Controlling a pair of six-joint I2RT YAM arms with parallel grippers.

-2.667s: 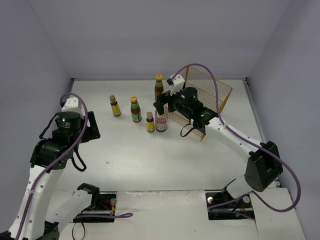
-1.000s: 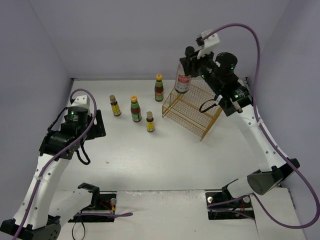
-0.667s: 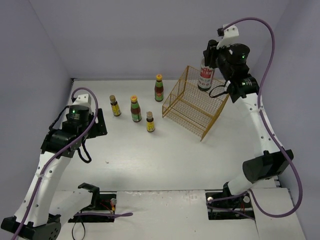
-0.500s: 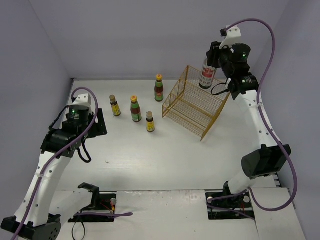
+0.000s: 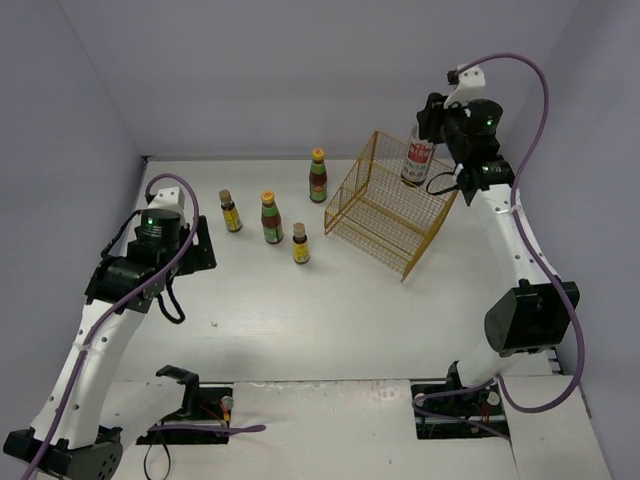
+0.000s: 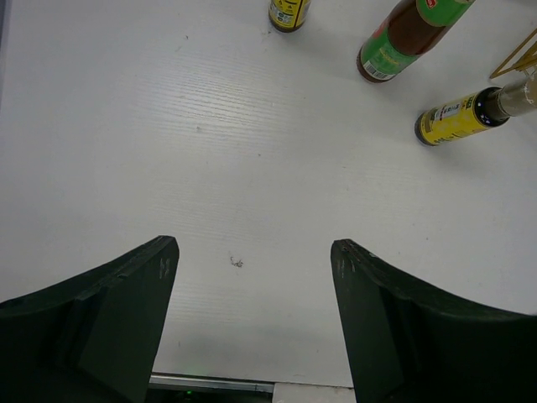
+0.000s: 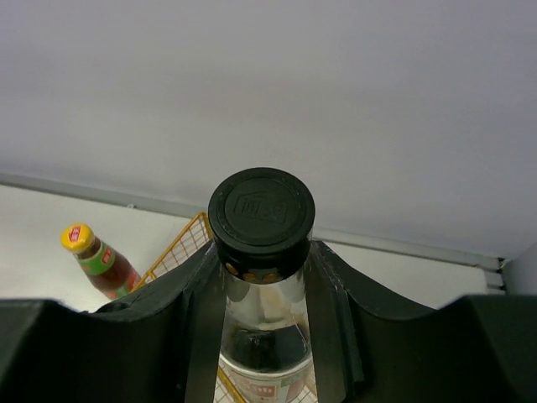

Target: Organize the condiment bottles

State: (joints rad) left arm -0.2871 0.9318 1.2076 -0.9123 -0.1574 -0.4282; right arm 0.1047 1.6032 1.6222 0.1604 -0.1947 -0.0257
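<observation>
Now, nearest us, the left gripper [image 6: 252,245] hangs with jaws wide apart over the table [image 5: 330,310], and four small bottles [image 5: 271,218] wait mid-table. Farther back, the right gripper [image 7: 264,285], clamped on the tall bottle [image 7: 262,218], has swung it off the table and up over the wire basket [image 5: 350,195], at the far edge: first of five nearly in, I'd say
</observation>
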